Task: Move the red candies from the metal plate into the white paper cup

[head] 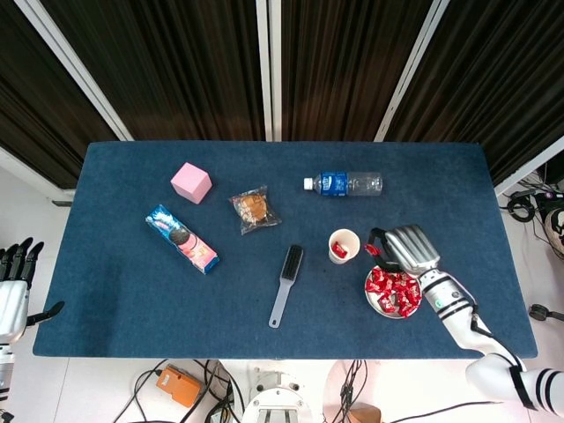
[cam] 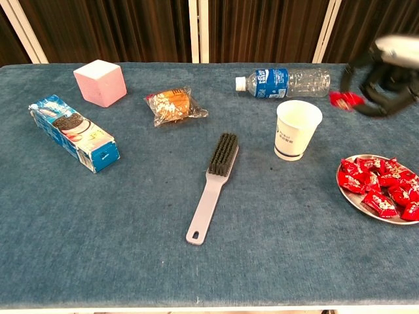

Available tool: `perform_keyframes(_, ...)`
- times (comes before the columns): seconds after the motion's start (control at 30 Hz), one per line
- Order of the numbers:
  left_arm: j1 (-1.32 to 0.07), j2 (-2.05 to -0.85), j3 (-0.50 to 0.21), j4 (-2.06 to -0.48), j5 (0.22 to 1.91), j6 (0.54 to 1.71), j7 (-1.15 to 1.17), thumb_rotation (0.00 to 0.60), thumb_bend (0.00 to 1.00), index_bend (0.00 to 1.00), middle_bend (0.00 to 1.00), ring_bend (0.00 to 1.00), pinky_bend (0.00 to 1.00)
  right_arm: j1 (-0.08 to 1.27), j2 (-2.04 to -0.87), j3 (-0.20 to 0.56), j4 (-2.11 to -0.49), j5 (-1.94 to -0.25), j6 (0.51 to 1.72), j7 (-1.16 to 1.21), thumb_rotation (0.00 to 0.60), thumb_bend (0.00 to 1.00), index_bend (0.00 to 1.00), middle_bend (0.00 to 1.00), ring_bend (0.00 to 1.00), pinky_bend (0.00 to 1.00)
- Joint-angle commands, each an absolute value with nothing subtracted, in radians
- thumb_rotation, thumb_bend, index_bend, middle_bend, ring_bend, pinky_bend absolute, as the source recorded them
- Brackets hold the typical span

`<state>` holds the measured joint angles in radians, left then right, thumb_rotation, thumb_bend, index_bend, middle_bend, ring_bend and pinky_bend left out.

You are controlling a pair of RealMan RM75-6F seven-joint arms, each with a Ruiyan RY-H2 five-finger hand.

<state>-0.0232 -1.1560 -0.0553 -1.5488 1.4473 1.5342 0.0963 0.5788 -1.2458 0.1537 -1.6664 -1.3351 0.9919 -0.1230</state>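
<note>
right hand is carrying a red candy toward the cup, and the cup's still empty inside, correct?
Not empty. The head view shows a red candy already inside the white paper cup. The rest holds: the right hand holds a candy in its fingers, raised near the cup.
</note>
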Motion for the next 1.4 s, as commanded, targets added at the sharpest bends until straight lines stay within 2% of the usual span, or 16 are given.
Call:
perform_keyframes(0.03,-0.023,-1.153,-0.056,-1.553,1.445,1.534,0.100,0.600,0.00,0.02,0.00,0.00,0.00,0.649,-1.270,0.197,-1.669,-1.300,0.936,-0.167,0.600,0.63,0.62,0.85,1.00,1.00)
perform_keyframes(0.2,-0.020,-1.150,-0.055,-1.556,1.440,1.534,0.103,0.600,0.00,0.02,0.00,0.00,0.00,0.714,-1.323,0.205,-1.630,-1.210,0.854,-0.233,0.600,0.63,0.60,0.85,1.00,1.00)
perform_keyframes(0.47,-0.016,-1.153,-0.054,-1.546,1.433,1.531,0.096,0.600,0.00,0.02,0.00,0.00,0.00,0.741,-1.360,0.186,-1.603,-1.159,0.838,-0.275,0.600,0.62,0.53,0.85,1.00,1.00)
perform_keyframes(0.57,-0.016,-1.154,-0.055,-1.543,1.431,1.531,0.092,0.600,0.00,0.02,0.00,0.00,0.00,0.743,-1.358,0.180,-1.606,-1.142,0.839,-0.286,0.600,0.55,0.49,0.85,1.00,1.00)
perform_keyframes(0.63,-0.017,-1.156,-0.055,-1.541,1.432,1.530,0.092,0.600,0.00,0.02,0.00,0.00,0.00,0.744,-1.354,0.176,-1.611,-1.135,0.841,-0.291,0.600,0.46,0.46,0.85,1.00,1.00)
perform_keyframes(0.83,-0.021,-1.159,-0.057,-1.540,1.437,1.527,0.094,0.600,0.00,0.01,0.00,0.00,0.00,0.724,-1.326,0.166,-1.640,-1.147,0.884,-0.287,0.600,0.35,0.37,0.85,1.00,1.00)
perform_keyframes(0.97,-0.022,-1.159,-0.057,-1.540,1.440,1.530,0.094,0.600,0.00,0.01,0.00,0.00,0.00,0.664,-1.274,0.134,-1.689,-1.232,0.969,-0.244,0.600,0.35,0.40,0.85,1.00,1.00)
perform_keyframes(1.1,-0.022,-1.162,-0.058,-1.537,1.436,1.528,0.090,0.600,0.00,0.01,0.00,0.00,0.00,0.578,-1.195,0.057,-1.733,-1.320,1.047,-0.220,0.600,0.35,0.45,0.85,1.00,1.00)
perform_keyframes(1.23,-0.026,-1.167,-0.059,-1.535,1.439,1.526,0.091,0.600,0.00,0.01,0.00,0.00,0.00,0.536,-1.180,-0.005,-1.722,-1.354,1.054,-0.243,0.600,0.35,0.46,0.85,1.00,1.00)
perform_keyframes(1.4,-0.031,-1.172,-0.059,-1.537,1.446,1.524,0.095,0.600,0.00,0.01,0.00,0.00,0.00,0.534,-1.243,-0.035,-1.665,-1.332,0.994,-0.275,0.600,0.35,0.46,0.85,1.00,1.00)
